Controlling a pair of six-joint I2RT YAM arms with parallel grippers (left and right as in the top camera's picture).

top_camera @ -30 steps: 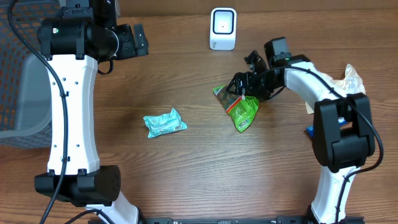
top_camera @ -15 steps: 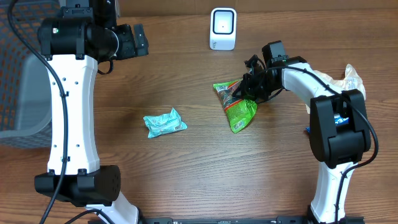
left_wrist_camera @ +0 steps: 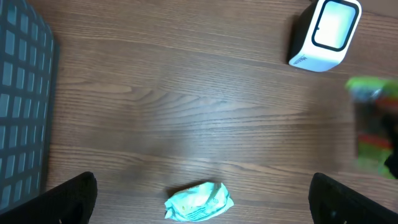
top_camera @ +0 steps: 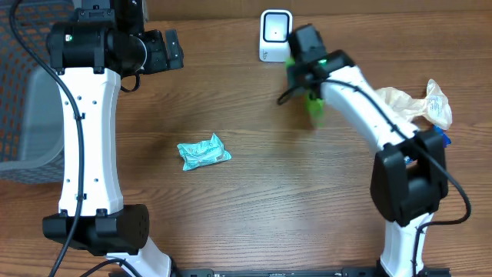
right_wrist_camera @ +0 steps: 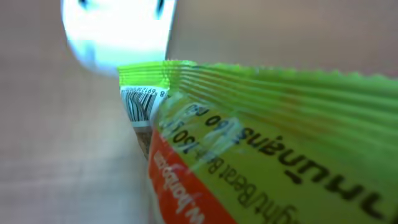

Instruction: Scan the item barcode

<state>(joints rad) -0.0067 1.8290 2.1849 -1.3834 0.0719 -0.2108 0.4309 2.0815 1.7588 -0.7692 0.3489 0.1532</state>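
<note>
The item is a green snack packet (top_camera: 315, 106), lifted off the table and blurred with motion, with my right gripper (top_camera: 306, 73) shut on it just below the white barcode scanner (top_camera: 276, 35). In the right wrist view the packet (right_wrist_camera: 273, 137) fills the lower right of the frame. Its barcode (right_wrist_camera: 142, 104) is at the left edge, and the scanner (right_wrist_camera: 118, 31) is a white blur behind it. The fingers are hidden there. My left gripper (top_camera: 171, 50) hangs open high at the back left. Its fingertips (left_wrist_camera: 74, 196) stand wide apart, above a teal packet (left_wrist_camera: 199, 202).
The teal packet (top_camera: 204, 151) lies left of centre. A dark mesh basket (top_camera: 23, 77) stands at the left edge. A crumpled beige bag (top_camera: 415, 104) and a small blue thing (top_camera: 442, 138) lie at the right. The left wrist view also shows the scanner (left_wrist_camera: 324, 34).
My right gripper has shut on the green packet, lifted it off the table and carried it back toward the scanner. The left arm has not moved.
</note>
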